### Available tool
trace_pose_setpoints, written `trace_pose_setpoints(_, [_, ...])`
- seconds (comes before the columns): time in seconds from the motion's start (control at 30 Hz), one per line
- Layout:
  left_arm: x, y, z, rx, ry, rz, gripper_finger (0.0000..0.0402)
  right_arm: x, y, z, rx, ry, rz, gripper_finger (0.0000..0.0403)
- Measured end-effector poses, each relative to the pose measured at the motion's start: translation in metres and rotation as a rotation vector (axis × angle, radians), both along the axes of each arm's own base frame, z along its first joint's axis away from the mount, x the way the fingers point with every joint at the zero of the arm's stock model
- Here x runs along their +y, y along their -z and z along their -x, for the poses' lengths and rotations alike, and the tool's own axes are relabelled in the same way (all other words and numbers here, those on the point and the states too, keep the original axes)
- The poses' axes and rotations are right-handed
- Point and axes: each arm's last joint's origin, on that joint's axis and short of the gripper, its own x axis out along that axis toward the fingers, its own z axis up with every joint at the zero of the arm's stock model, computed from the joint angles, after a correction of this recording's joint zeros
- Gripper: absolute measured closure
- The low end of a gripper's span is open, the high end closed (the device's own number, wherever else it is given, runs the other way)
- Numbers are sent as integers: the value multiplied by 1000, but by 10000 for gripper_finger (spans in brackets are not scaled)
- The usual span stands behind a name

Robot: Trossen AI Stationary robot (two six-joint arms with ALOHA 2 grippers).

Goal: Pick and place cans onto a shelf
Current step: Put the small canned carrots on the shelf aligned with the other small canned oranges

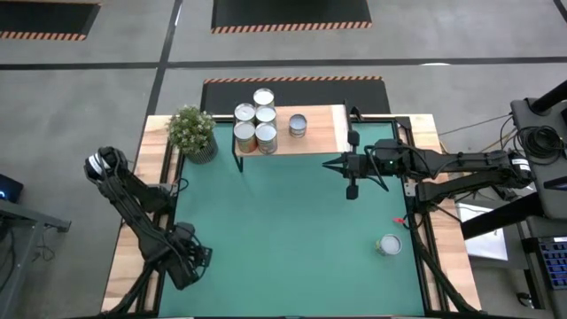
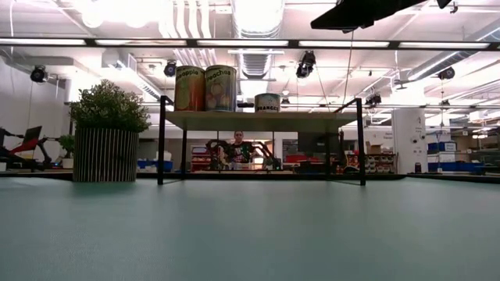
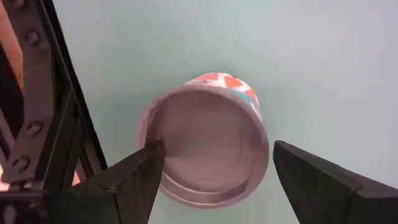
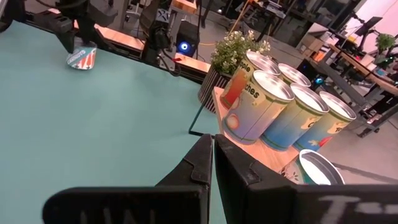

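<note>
Left gripper [image 3: 214, 180] hangs over a small silvery-rimmed can with red-patterned label [image 3: 208, 140] at the green table's near-left corner, jaws open astride it. Pick underway; next: lower, squeeze. Right gripper [image 4: 211, 163], pinched shut, waits beside the light-wood shelf [image 1: 319, 133].

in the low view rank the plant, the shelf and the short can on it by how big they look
1. Light-wood shelf on thin black legs, widest by far.
2. Leafy green plant in a ribbed pot.
3. Short metal can, smallest.
All stand at a similar depth, so the order looks safe.
</note>
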Motion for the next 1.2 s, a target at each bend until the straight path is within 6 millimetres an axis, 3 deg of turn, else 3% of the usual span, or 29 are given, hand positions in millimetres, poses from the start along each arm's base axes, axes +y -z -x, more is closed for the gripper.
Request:
trace_pose_setpoints(0.53, [-2, -26, -1, 45, 77, -21, 81, 0, 0, 0, 0, 0, 0, 394])
trace_pose_setpoints(1.2, [0, -17, 2, 49, 30, -45, 69, 0, 2, 0, 17, 1, -2, 394])
